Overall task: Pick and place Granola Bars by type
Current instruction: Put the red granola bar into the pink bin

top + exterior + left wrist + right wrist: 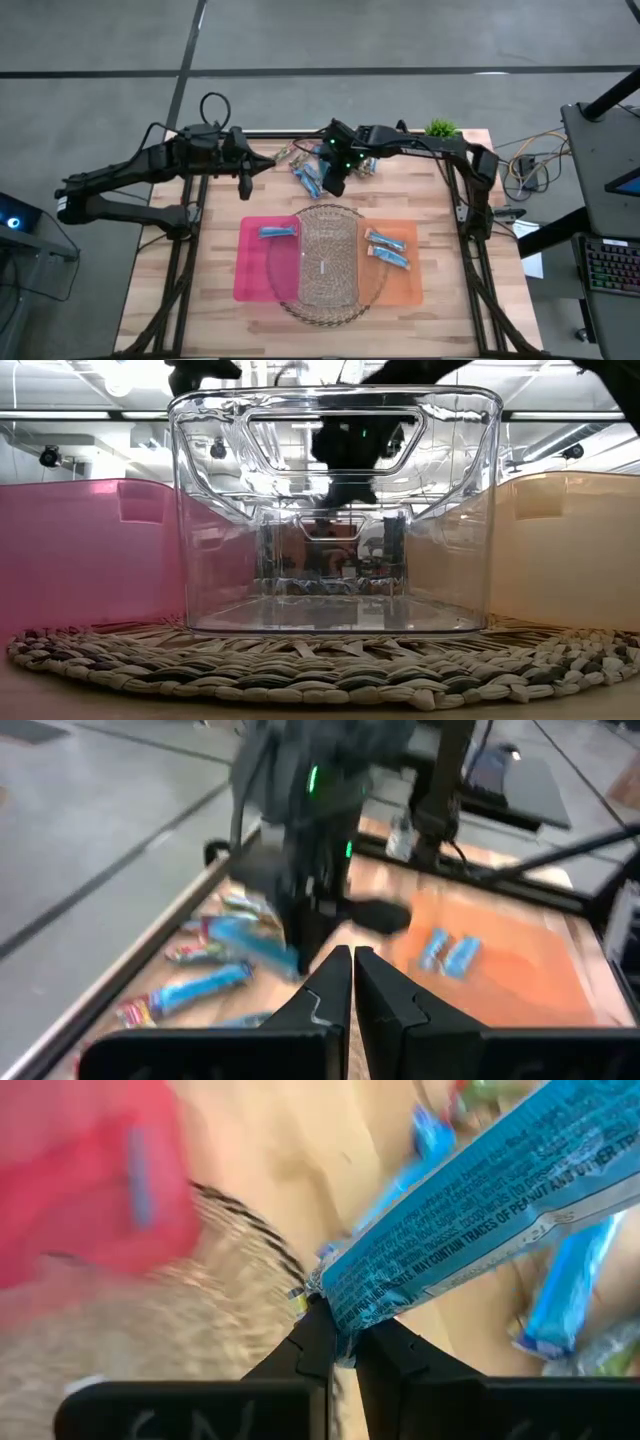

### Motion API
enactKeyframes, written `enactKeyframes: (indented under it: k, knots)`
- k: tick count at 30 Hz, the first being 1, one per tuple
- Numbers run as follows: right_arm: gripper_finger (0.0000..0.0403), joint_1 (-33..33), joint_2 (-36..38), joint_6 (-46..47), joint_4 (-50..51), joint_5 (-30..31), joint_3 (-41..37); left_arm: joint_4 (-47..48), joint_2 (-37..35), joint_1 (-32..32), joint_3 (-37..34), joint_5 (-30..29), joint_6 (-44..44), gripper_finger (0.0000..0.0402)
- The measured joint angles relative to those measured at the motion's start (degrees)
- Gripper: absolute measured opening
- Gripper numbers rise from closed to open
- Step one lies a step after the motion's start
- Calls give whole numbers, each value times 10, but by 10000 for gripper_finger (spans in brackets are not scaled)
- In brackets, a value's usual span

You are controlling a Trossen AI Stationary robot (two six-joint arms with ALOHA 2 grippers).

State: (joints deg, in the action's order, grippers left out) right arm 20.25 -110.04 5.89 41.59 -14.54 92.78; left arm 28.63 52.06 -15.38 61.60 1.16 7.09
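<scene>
Right gripper (340,1342): I see its fingers pinched on the end of a blue bar (480,1230), which slants away over the table.
High view, right gripper (334,183): it hangs over the loose Granola Bars (308,172) at the table's far edge, just beyond the woven mat (285,290).
High view, bins: the pink bin (252,270) holds one blue bar (279,232); the orange bin (402,283) holds two blue bars (386,249); the clear bin (328,262) stands between them on the mat.
High view, left gripper (243,185): I see it parked over the far left of the table, apart from the pile.
Low view: the clear bin (335,510) fills the middle, pink wall to one side, orange to the other; dark arm parts show above it.
Left wrist view, left gripper (352,982): fingers pressed together, nothing between them; blue and brown bars (205,975) lie beyond, below the right arm (310,810).
</scene>
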Motion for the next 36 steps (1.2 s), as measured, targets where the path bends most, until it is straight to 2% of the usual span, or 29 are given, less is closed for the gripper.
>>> enactKeyframes:
  k: [8, 15, 26, 36]
  knots:
    - [18, -48, 31, 20, 1, -10, 30, 73, -32, 0, 0, 9, 3, 0]
    - [18, -86, 32, 45, -7, -11, 55, 88, -82, 0, 0, -8, 4, 0]
    - [18, -136, 32, 99, -66, -10, 59, 111, -129, 0, 0, -14, 10, 0]
    - [18, -175, 31, 151, -147, -10, 59, 111, -134, 0, 0, -21, 5, 0]
